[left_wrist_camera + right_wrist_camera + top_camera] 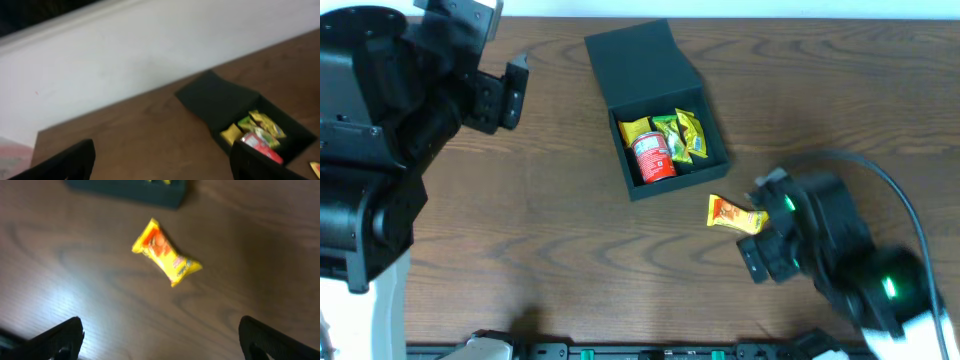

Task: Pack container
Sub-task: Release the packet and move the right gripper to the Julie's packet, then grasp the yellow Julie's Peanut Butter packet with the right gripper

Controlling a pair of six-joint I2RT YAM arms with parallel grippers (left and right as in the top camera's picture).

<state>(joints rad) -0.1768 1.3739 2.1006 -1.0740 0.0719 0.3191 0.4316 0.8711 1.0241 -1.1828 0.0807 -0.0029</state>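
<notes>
- While both arms hang over the wooden table (520,230), the container (640,62) sits just above the middle of the overhead frame. It is a dark teal-green box set at a slant, with its flap lid thrown open toward the upper left.
- Contents, overhead view: a red can (653,158) at the lower left of the compartment, a yellow packet (634,130) just above it, and two green-and-yellow packets (670,137) side by side to the right.
- Writing: the can carries a white band with print too small to read. No brand can be made out on any packet in any view.
- Outside the box, an orange-yellow packet (166,259) lies flat on the wood to the lower right of the container, near it but apart. The right wrist view shows an orange-red patch and a small blue mark on the wrapper; the lettering is blurred.
- At the lower right of the overhead frame, the right gripper (161,340) has its claw apart. Its dark fingers (55,340) fill the two lower corners of the wrist view with nothing between them, and the packet lies ahead on bare wood.
- At the upper left of the overhead frame, the left gripper (160,167) is well apart from the container, claw apart and empty. Its wrist view looks across the table to the open box at the right, with a white wall (150,50) behind.
- A black cable (900,190) arcs from the right arm toward the right edge.
</notes>
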